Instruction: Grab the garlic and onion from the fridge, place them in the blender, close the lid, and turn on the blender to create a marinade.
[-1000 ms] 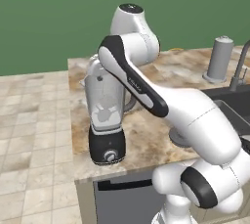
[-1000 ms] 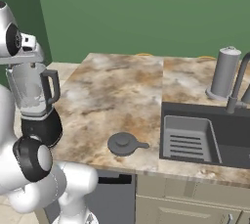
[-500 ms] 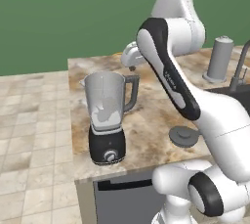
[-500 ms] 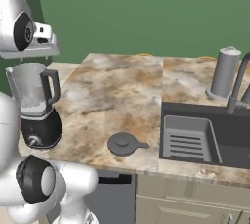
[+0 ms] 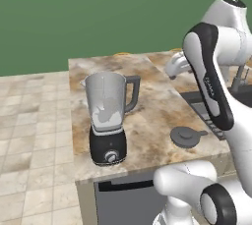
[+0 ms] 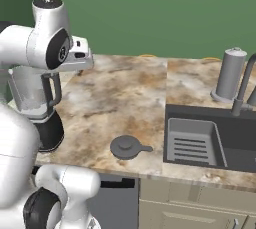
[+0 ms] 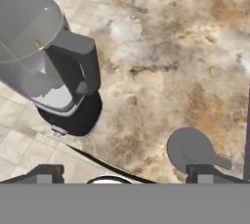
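Note:
The blender (image 5: 108,121) stands at the counter's front left corner, a clear jar on a black base with a round knob; its mouth is uncovered. A pale whitish lump (image 5: 105,116) lies low inside the jar; I cannot tell whether it is the garlic or the onion. The dark grey lid (image 5: 186,136) lies flat on the counter, right of the blender near the front edge. My gripper (image 7: 128,173) hangs open and empty high above the counter between jar (image 7: 36,47) and lid (image 7: 191,148). The fridge is out of view.
A dark sink (image 6: 196,140) with a ribbed drain board is set into the counter at the right. Behind it stand a tall steel cylinder (image 6: 229,74) and a faucet (image 6: 243,85). Tiled floor (image 5: 29,135) lies beyond the counter's left edge.
The arm has swung up and rightward away from the blender jar, which it had stood over. The jaws stayed wide apart. Blender and lid have not moved.

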### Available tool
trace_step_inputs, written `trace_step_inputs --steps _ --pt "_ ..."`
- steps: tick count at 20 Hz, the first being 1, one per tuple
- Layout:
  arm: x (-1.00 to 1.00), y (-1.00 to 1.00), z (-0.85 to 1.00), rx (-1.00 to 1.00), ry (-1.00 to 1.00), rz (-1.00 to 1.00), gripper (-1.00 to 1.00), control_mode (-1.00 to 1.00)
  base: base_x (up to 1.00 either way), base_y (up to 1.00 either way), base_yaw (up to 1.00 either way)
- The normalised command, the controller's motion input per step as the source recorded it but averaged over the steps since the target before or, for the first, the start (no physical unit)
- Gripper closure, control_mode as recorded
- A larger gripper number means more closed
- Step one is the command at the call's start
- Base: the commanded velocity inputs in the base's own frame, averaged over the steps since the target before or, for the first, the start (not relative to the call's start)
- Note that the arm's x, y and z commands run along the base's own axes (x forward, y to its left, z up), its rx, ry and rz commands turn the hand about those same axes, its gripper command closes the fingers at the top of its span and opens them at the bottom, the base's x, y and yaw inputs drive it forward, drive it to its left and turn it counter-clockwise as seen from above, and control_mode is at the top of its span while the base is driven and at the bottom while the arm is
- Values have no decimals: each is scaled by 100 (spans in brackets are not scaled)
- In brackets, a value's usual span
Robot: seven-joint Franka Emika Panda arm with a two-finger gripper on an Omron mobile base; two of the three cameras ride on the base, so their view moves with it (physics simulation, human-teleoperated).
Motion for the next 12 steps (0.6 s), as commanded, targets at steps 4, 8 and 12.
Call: trace_step_inputs --steps 4,8,12 --pt "-1 -100 -45 0 0 19 -100 -100 0 0 0" --pt "0 -100 -79 0 -3 29 -100 -100 0 0 0" --pt "0 -100 -100 0 -8 35 -100 -100 0 0 0"
